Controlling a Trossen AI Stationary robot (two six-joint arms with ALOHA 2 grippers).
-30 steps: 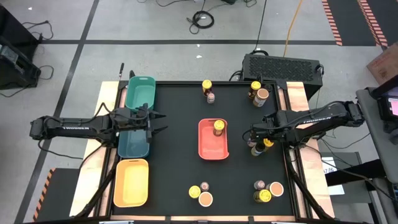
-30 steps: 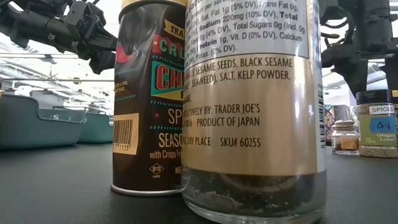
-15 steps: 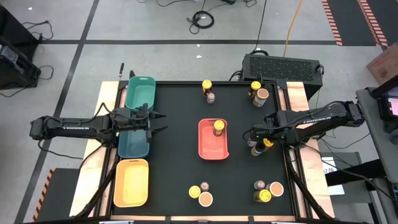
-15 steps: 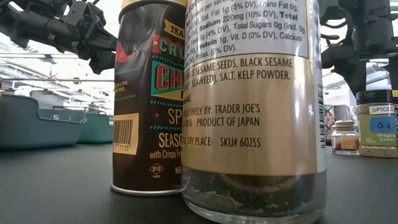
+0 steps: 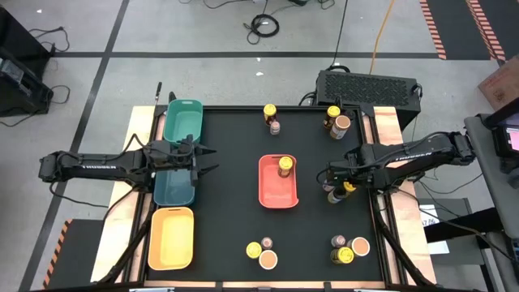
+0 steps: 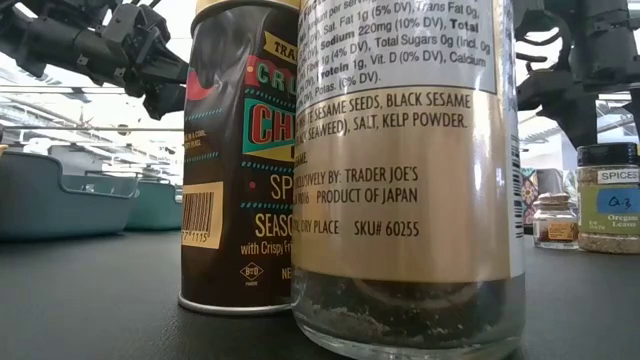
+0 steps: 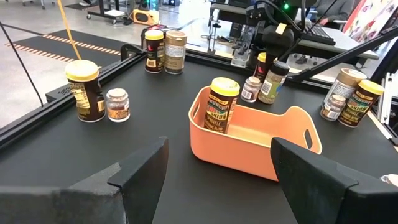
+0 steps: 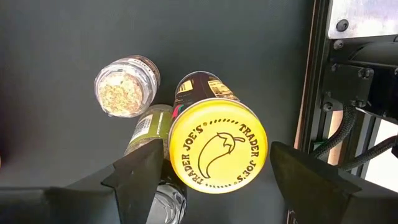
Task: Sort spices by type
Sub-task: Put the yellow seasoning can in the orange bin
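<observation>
The yellow-lidded Trader Joe's jar point(image 8: 217, 146) stands upright at the right-centre edge of the high view, in a small cluster touching a green-labelled jar point(image 8: 148, 129) and near a clear-lidded jar point(image 8: 127, 86). The right gripper point(image 8: 211, 171) hangs directly over it, fingers spread wide on either side of the lid and holding nothing. Across the last second it has barely shifted in the high view, while in the low view the arm has edged slightly; the descent looks close to a grasp, not yet made. One matching jar point(image 5: 285, 166) already stands in the coral tray point(image 5: 272, 195) at centre. The left gripper point(image 7: 217, 171) waits spread and empty over the teal tray point(image 5: 173, 191), left of centre.
</observation>
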